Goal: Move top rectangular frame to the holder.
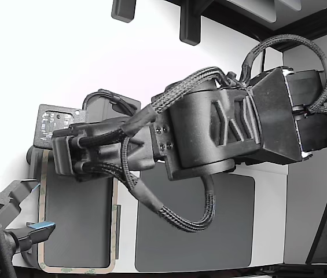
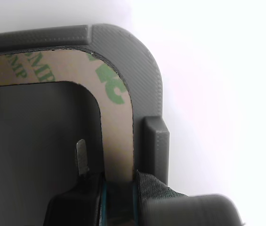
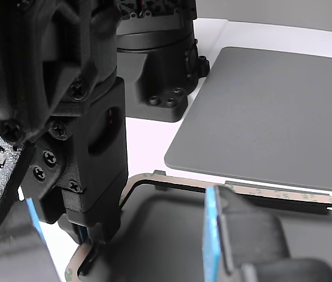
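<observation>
The grey tray is found at the exterior view's lower left, on the white table. The tan frame is seated in it, lying flat inside the tray's rim. In the wrist view the frame is seen to follow the tray's rounded corner closely, with green lettering on its surface, and one raised tab stands just outside its edge. A dark grey mat lies beside the tray, to its right in the exterior view, apart from it.

The arm is stretched across the scene from the exterior view's right, and its gripper is lowered over the far end of the tray. In the wrist view the gripper is set astride one side of the frame, one finger inside the hollow and the other outside; the jaws are nearly closed on the strip, though firm contact cannot be confirmed. A second gripper is noted at the near left.
</observation>
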### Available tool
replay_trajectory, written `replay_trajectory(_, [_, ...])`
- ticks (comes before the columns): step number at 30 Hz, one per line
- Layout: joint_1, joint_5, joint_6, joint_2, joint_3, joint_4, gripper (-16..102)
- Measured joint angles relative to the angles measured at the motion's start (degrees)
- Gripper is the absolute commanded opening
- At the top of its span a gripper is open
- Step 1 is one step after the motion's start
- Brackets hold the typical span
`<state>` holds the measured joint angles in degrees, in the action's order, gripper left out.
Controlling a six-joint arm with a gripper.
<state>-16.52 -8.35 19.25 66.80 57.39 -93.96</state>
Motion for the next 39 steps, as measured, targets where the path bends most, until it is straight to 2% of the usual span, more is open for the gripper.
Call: replay_trajectory(39, [0.0, -0.6, 0.7, -0.4, 2.5, 1.2, -11])
